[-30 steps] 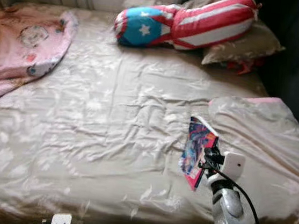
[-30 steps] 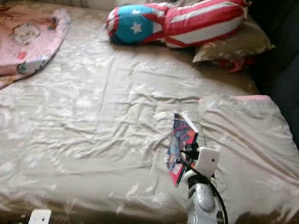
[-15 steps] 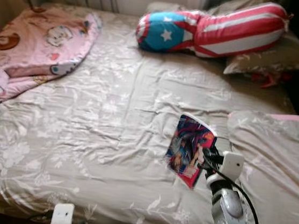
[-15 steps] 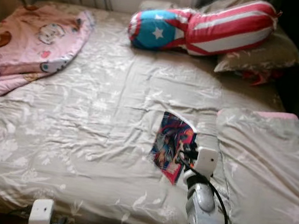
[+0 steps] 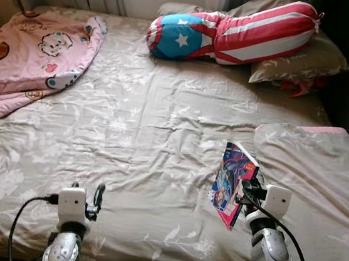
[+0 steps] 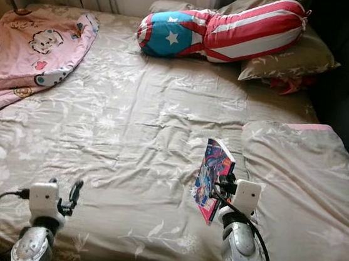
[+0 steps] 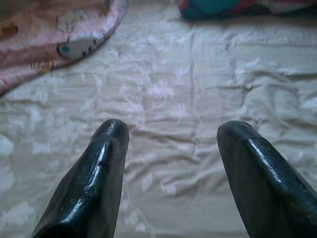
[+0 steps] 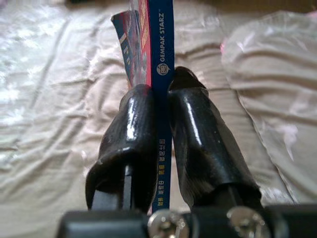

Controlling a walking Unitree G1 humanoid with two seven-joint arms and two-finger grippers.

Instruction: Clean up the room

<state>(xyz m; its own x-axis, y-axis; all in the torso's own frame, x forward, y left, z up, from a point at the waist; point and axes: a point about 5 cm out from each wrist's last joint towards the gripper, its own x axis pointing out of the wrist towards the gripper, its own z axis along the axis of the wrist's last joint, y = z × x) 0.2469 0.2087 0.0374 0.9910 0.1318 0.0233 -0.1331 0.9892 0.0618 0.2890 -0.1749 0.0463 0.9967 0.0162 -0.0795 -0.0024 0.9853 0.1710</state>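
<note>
Spreading across nearly the whole head view, the bed (image 5: pixel 131 119) lies under a beige floral cover, with a pink cartoon blanket (image 5: pixel 31 57) bunched at its far left corner and a red, white and blue star cushion (image 5: pixel 230 33) resting against a grey pillow (image 5: pixel 299 60) at the head end. A folded beige blanket lies on the right side, just beside the work. The book (image 5: pixel 233 182), a thin glossy volume with a bright cover, is held clear above the cover near the bed's near right edge, standing on edge with its long axis running away from the robot. The right gripper (image 8: pixel 164 106) pinches it at the spine, both fingers pressed flat against the blue strip, so the book extends straight ahead of that wrist. The left gripper (image 7: pixel 171 136) hovers well above the near left of the bed, fingers spread and holding nothing. The right arm alone appears to carry the load; any put-away spot lies off the bed.
</note>
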